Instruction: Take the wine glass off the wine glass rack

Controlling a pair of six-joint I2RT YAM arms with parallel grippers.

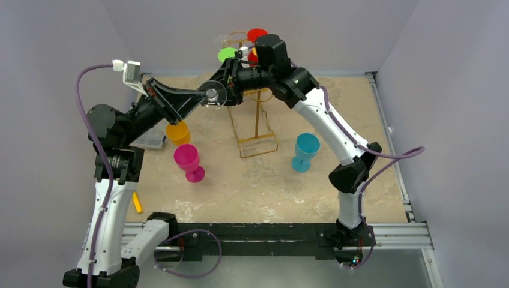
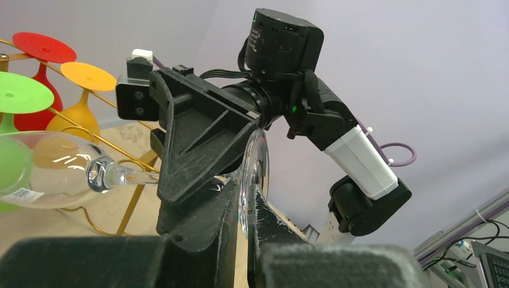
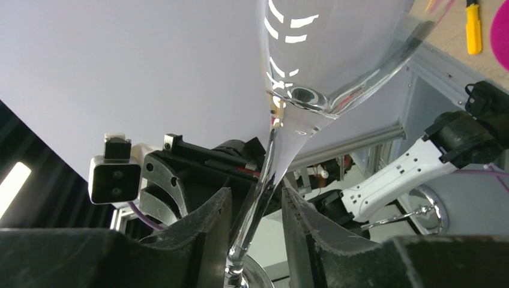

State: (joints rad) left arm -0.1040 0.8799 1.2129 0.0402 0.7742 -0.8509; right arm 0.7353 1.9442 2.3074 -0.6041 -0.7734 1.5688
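Observation:
A clear wine glass (image 2: 42, 171) lies on its side in the air, foot toward the left arm and bowl toward the gold wine glass rack (image 1: 257, 123). My left gripper (image 2: 252, 210) is shut on the rim of the glass's round foot (image 1: 213, 96). In the right wrist view the stem (image 3: 264, 186) runs up between the fingers of my right gripper (image 3: 255, 222). They stand open around it, with a gap showing on the right side. Green (image 2: 18, 96), red (image 2: 42, 48) and orange (image 2: 87, 78) glasses hang upside down on the rack.
On the table stand an orange cup (image 1: 177, 132), a magenta goblet (image 1: 189, 162) and a teal goblet (image 1: 306, 150). The rack's wire base (image 1: 258, 146) sits between them. A yellow tool (image 1: 137, 202) lies near the left arm, and a clear container (image 1: 150, 141) sits to the left of the orange cup.

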